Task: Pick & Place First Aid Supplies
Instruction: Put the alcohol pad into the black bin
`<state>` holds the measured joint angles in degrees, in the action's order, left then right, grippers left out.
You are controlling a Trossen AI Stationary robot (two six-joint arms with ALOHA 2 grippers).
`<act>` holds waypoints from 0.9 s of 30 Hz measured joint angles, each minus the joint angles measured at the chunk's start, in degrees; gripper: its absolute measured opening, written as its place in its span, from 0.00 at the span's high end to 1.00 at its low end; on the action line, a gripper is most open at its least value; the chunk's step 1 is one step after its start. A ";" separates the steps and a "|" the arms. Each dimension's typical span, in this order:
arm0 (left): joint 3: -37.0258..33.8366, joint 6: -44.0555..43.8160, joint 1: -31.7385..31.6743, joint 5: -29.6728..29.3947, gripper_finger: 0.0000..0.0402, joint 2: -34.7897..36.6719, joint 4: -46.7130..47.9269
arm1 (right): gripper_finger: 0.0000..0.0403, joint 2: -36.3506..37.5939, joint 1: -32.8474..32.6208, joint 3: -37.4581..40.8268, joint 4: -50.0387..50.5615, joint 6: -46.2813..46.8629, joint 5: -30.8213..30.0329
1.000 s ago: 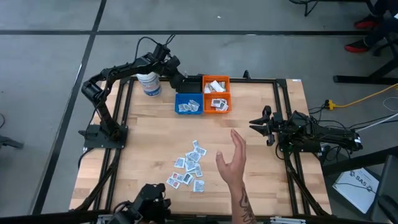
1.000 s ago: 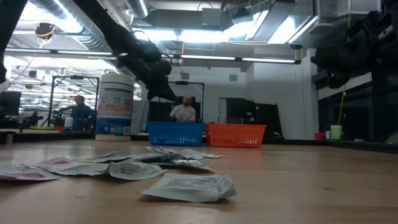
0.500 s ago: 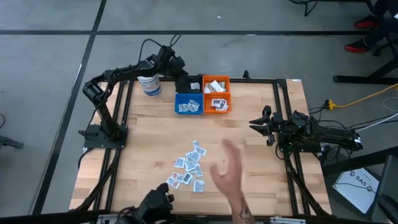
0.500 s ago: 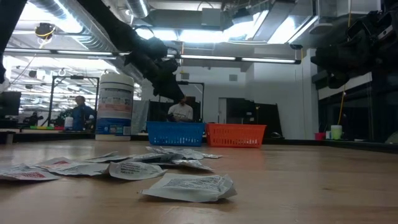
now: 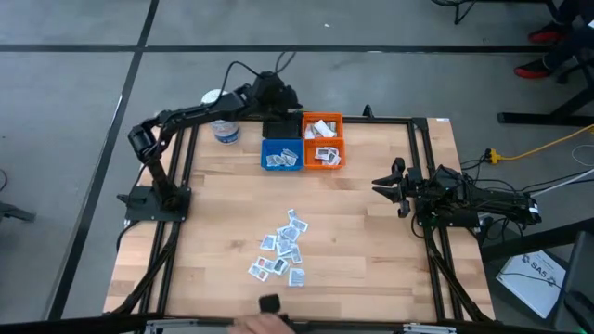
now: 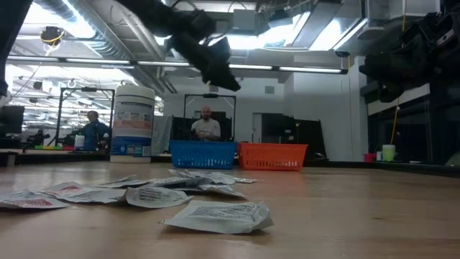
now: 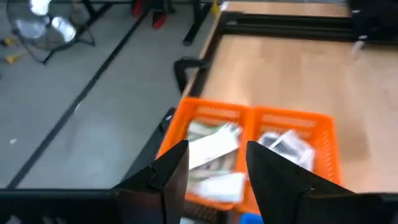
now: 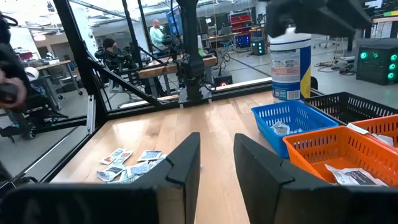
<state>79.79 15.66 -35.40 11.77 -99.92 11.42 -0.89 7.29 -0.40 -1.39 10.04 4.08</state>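
Observation:
The first aid supplies, several small flat sachets (image 5: 283, 252), lie in a loose heap on the wooden table toward its near side and fill the foreground of the low view (image 6: 154, 193). More sachets lie in the blue bin (image 5: 280, 156) and the two orange bins (image 5: 322, 141) at the far edge. My left gripper (image 7: 216, 149) hangs open and empty above the black bin (image 5: 271, 130), by the orange bins (image 7: 205, 118). My right gripper (image 8: 217, 140) waits open at the table's right edge (image 5: 380, 186).
A white tub (image 5: 221, 130) stands at the far left, beside the bins (image 6: 134, 121). A person's hand (image 5: 269, 321) shows at the table's near edge. Bare wood lies between the heap and the bins.
My left gripper has swung from beside the white tub toward the table's right along the far edge, and has risen; it now hangs over the black bin. The person's hand has drawn back from over the table to the near edge.

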 joint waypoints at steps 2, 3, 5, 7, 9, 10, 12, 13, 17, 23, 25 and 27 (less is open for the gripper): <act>1.06 -1.14 2.15 -0.35 0.62 0.04 1.64 | 0.75 0.00 -0.01 -0.01 0.00 0.00 0.01; 1.58 -2.39 3.20 -0.48 0.62 0.23 2.80 | 0.75 -0.02 -0.01 0.00 0.00 0.02 0.00; 2.74 -3.62 5.89 -0.97 0.62 0.70 5.08 | 0.75 0.00 0.00 -0.01 0.00 0.01 0.00; 4.21 -3.35 9.27 -3.58 0.62 0.85 9.35 | 0.75 0.00 -0.01 0.00 0.00 0.00 0.00; 5.15 -2.54 13.29 -6.19 0.62 0.83 14.70 | 0.75 0.00 -0.02 0.00 0.00 0.00 0.02; 5.44 -2.45 15.22 -7.51 0.62 0.81 17.04 | 0.75 0.00 -0.02 -0.02 0.00 0.02 0.00; 5.68 -2.43 19.20 -9.68 0.62 0.81 20.72 | 0.75 -0.01 0.00 0.00 0.00 0.00 0.00; 5.68 -2.43 21.03 -10.66 0.62 0.81 22.70 | 0.75 -0.01 -0.01 -0.01 0.00 0.01 0.01; 5.66 -2.45 27.79 -12.37 0.63 0.76 28.06 | 0.75 0.00 0.00 0.00 0.00 0.02 0.00; 5.66 -5.46 36.41 -14.51 0.63 0.76 32.97 | 0.75 0.00 -0.02 0.00 0.00 0.02 0.01; 5.66 -6.84 38.57 -15.12 0.63 0.76 36.03 | 0.75 -0.02 0.00 -0.02 0.00 0.00 0.00; 5.66 -7.54 40.48 -15.17 0.63 0.76 39.90 | 0.75 -0.02 0.00 -0.02 0.00 0.00 0.02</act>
<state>85.45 8.12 5.08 -3.40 -99.15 51.31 -0.91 7.29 -0.43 -1.39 10.04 4.10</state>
